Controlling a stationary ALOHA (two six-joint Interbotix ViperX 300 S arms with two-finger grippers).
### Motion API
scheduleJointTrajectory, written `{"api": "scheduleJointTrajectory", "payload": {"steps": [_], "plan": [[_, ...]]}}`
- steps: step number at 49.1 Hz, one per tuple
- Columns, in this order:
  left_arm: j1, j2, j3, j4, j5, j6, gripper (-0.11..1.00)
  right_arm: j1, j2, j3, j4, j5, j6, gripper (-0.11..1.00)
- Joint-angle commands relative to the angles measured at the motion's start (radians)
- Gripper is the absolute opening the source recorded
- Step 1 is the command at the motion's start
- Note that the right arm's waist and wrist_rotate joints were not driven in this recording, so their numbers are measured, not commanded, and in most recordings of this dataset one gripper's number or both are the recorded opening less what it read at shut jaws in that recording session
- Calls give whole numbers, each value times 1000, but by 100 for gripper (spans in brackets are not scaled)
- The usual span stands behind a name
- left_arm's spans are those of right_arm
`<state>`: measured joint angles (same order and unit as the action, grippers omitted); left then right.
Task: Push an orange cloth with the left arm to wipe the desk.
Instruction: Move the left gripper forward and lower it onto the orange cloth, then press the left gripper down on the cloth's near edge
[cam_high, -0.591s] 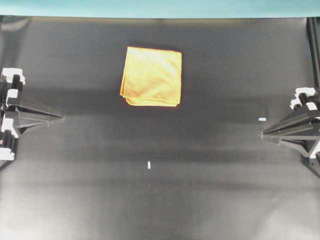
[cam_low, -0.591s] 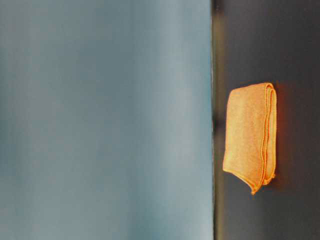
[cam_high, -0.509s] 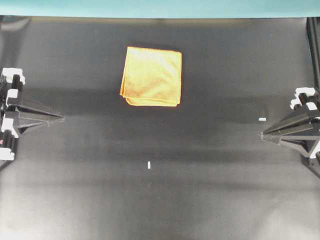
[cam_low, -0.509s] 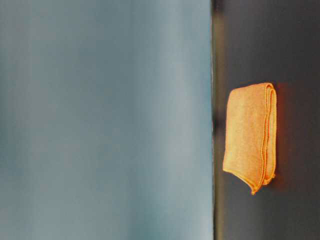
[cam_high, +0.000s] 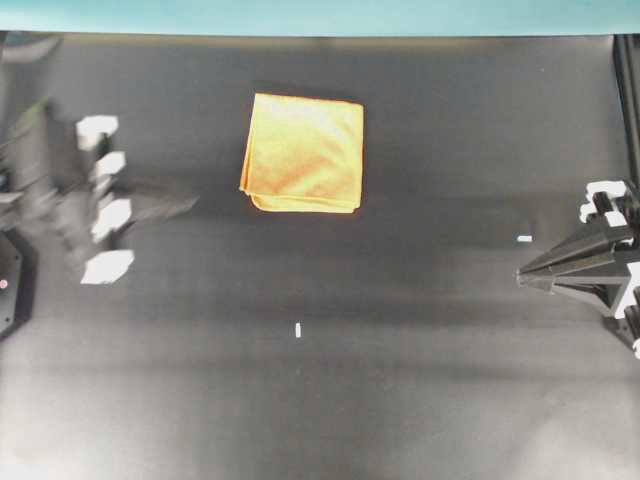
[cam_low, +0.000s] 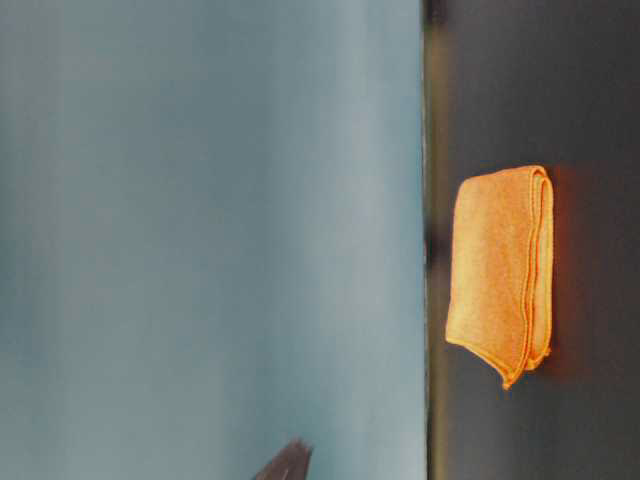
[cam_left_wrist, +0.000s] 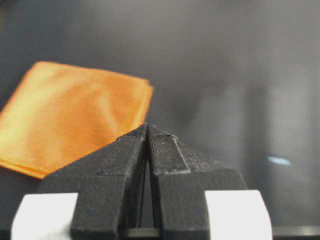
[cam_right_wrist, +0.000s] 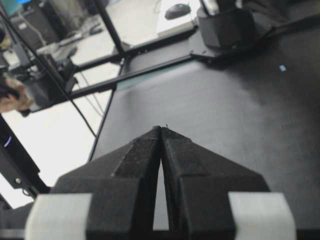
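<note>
Since half a second ago the left gripper (cam_high: 185, 205) has swung out from the edge toward the cloth (cam_high: 302, 153); overhead it is blurred, short of the cloth, which lies flat toward the far side of the table (cam_high: 400, 380). The right gripper (cam_high: 522, 276) waits well apart. Table-level, only a dark tip shows. From the left wrist, the gripper (cam_left_wrist: 147, 127) is pressed together, the cloth (cam_left_wrist: 70, 112) ahead and left. It should probably land on the cloth's near edge, pressing flat. From the right wrist, that gripper (cam_right_wrist: 162, 128) is together too.
</note>
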<state>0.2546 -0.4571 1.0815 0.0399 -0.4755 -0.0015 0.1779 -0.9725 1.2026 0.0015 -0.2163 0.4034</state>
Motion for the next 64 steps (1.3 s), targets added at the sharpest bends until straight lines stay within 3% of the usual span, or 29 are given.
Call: {"api": "scheduleJointTrajectory", "payload": {"steps": [1, 6, 16, 21, 42, 64], "plan": [[49, 110, -67, 3, -54, -5, 1, 0, 2, -2, 2, -6, 0, 1], [77, 218, -121, 5, -92, -14, 14, -2, -5, 2, 2, -6, 0, 1], [118, 391, -236, 3, -101, -52, 72, 0, -18, 6, 2, -5, 2, 1], [138, 477, -293, 5, -103, -67, 89, 0, -23, 11, 0, -6, 0, 1], [195, 782, -494, 3, -103, -84, 87, 0, -26, 26, 2, -6, 2, 1], [198, 824, -485, 5, -67, -123, 87, 0, -48, 31, 2, -6, 0, 1]]}}
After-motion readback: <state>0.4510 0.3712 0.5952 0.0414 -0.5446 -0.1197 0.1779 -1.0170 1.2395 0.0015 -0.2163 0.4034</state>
